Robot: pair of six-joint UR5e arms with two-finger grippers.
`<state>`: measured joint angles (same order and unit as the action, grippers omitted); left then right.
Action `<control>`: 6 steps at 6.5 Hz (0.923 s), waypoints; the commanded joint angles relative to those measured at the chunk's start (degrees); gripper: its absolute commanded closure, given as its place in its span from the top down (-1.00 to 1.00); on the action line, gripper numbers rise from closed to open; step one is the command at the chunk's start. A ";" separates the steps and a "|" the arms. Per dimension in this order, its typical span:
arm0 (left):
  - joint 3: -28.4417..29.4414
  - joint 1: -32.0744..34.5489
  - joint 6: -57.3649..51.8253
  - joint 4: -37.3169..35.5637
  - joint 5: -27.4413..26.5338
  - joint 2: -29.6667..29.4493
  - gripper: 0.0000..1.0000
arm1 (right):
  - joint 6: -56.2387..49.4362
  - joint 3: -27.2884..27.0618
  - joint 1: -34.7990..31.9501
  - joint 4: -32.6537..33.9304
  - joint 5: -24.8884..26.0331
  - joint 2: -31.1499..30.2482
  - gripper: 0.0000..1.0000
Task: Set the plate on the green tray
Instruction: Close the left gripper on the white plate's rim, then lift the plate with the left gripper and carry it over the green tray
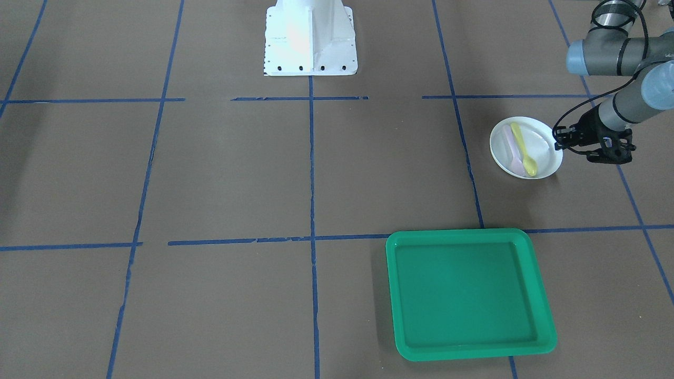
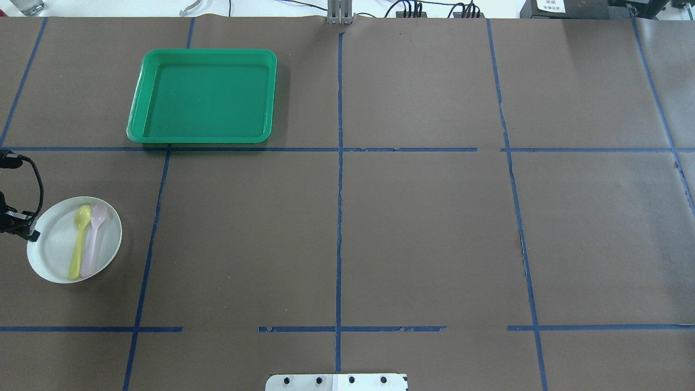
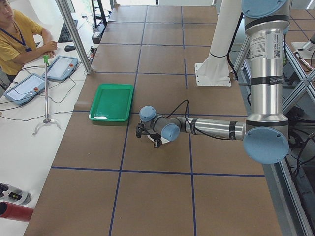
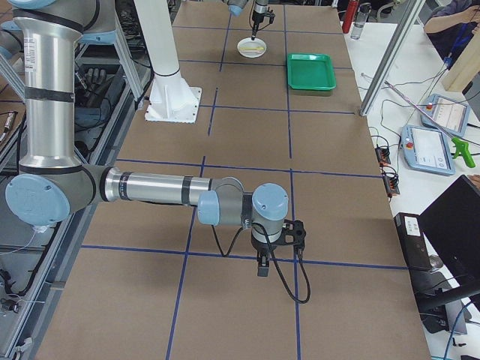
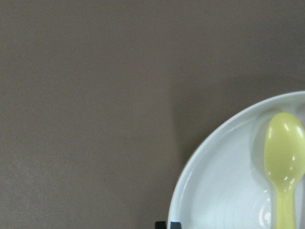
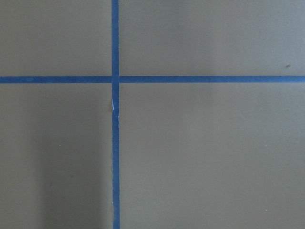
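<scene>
We see the table (image 1: 237,173) carrying the green tray (image 1: 463,295) and, well apart, the plate (image 1: 542,150). The left gripper (image 1: 559,139) is at the plate's rim; the right gripper (image 4: 262,266) hangs far off; the left's fingers are nearly closed; we cannot tell the right's finger state. A yellow spoon (image 1: 523,150) and pink spoon (image 1: 512,150) lie on the plate.

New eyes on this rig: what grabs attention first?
The bright green tray stands out against the brown table, on the robot's left, far side. Nearer the robot on that side, apart from the tray, sits the white plate with a yellow spoon and a pink spoon lying side by side in it. The left gripper is at the plate's outer rim.
</scene>
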<state>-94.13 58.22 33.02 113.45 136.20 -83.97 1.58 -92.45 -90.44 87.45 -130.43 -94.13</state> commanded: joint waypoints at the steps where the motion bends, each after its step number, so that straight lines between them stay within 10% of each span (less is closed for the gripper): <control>1: -0.70 7.39 -0.06 -0.16 3.87 0.56 -1.00 | 0.00 -0.01 0.00 0.00 0.00 0.00 1.00; 6: 17.07 13.77 0.63 0.19 11.26 -21.17 -1.00 | -0.09 0.07 0.00 0.00 0.00 0.00 1.00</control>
<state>-83.40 71.78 33.34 113.49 145.52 -98.11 1.56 -92.39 -90.44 87.45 -130.43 -94.14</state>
